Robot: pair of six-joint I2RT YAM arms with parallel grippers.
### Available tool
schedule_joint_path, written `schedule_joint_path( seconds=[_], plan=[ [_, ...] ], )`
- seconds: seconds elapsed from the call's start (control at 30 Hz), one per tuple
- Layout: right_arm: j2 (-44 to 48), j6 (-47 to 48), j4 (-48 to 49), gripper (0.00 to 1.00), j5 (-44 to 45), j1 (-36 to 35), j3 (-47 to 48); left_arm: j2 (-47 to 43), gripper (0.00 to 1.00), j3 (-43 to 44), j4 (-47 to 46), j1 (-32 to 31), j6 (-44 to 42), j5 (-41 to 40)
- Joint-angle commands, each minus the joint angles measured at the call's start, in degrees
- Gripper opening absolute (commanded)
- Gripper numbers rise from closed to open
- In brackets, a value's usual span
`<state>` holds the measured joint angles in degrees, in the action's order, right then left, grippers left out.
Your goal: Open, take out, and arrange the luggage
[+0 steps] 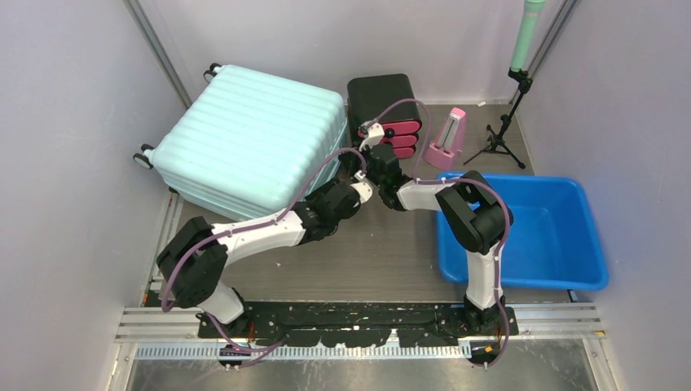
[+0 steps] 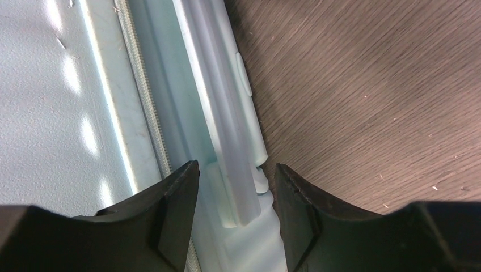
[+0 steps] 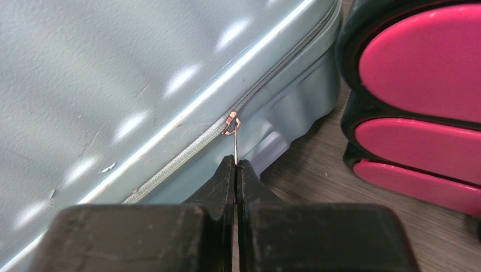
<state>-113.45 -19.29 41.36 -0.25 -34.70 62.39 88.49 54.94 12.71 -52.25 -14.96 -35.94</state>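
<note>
1. Left of the drawer box point(image 1: 383, 102), just beside it: luggage point(image 1: 248, 138), lying flat, lid shut, wheels on side away from box.
2. Right gripper point(image 3: 235, 164), at luggage corner nearest box: jaws pressed together, pinching zip pull point(image 3: 234, 139).
3. Left gripper point(image 2: 237, 181), same luggage side, further from box: jaws spread, 1 each side of pale handle point(image 2: 224, 113), w/ gaps.

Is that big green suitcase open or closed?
Closed. The luggage lies flat with its two shells together, and the right wrist view shows the zipper meshed along the seam, its pull pinched by the right gripper.
</note>
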Motion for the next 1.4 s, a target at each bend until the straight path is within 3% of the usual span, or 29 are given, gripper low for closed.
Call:
schedule_joint_path(
  seconds=[0.0,0.73,0.9,1.03,1.23,1.37],
  plan=[
    [-1.06,1.43,-2.64,0.00,1.65,2.67,2.46,-0.45,0.54,-0.16,-1.92,0.66,1.02,2.66],
    [-0.14,3.27,-3.64,0.00,1.40,2.88,3.04,6.17,0.52,1.61,-6.10,3.74,-1.28,3.80],
    [0.62,4.76,-4.32,0.00,1.98,2.88,3.15,7.00,0.36,2.56,-2.16,3.91,0.53,5.38],
    [1.62,5.98,-4.15,0.00,2.90,2.88,2.35,5.63,0.01,5.91,8.93,3.65,3.25,5.87],
    [4.66,10.74,-5.93,0.00,3.03,2.88,1.20,-0.44,0.00,6.17,21.93,3.58,8.63,11.40],
    [5.54,9.36,-5.78,0.00,4.21,2.88,1.13,-2.01,0.00,4.86,27.46,2.28,14.31,9.54]
  ],
)
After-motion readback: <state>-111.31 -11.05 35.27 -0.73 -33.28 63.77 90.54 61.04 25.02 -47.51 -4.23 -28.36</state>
